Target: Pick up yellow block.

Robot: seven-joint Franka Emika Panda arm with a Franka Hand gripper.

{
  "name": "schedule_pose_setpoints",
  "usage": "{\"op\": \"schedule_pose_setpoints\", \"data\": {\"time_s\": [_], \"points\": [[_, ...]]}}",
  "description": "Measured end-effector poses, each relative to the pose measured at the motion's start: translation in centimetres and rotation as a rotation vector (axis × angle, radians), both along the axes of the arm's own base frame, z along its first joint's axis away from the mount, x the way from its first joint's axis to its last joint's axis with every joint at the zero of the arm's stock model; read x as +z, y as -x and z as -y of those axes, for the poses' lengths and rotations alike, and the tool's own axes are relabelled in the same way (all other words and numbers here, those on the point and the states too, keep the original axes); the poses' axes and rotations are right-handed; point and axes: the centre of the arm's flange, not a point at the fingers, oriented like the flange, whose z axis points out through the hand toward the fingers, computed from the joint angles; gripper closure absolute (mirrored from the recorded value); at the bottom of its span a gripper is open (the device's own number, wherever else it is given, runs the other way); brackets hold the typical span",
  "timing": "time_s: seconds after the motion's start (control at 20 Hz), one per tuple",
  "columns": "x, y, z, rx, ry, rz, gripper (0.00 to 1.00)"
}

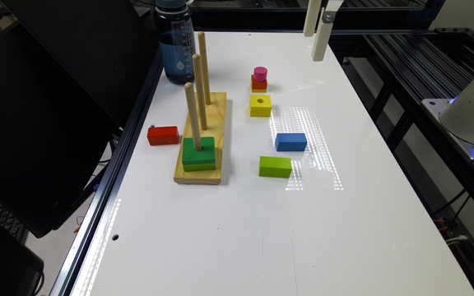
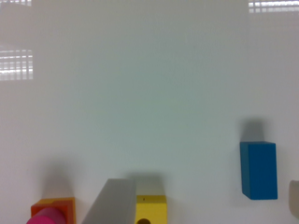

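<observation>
White glossy tabletop carries the whole layout, framed by black rails, with dark monitors off the exterior view's left.

Nearest the camera lies a lime-green rectangular block, flat on the surface. Just beyond it sits a blue block, apart from the green one. Toward the exterior view's left stands a wooden peg board with three upright dowels; a dark green square block over a lighter green one is threaded on the nearest dowel. A red block lies beside the board, near the table edge.

Further back rests the yellow block, a square piece with a round hole through its centre, flat on the table and untouched. Nothing lies against its sides. Just behind it, close but apart, stands a small orange block topped by a pink cylinder. A dark water bottle stands at the far left corner.

The gripper hangs high above the far end of the table, well apart from the yellow block. In the wrist view one grey finger shows near one edge and a sliver of the other at the right edge, so the jaws are spread wide and hold nothing.
</observation>
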Motion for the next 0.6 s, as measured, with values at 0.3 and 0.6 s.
{"op": "schedule_pose_setpoints", "data": {"time_s": [0.3, 0.6], "points": [[0.0, -1.1, 0.7, 0.0, -0.001, 0.003, 0.0], [-0.2, -1.5, 0.8, 0.001, -0.003, -0.001, 0.0]]}}
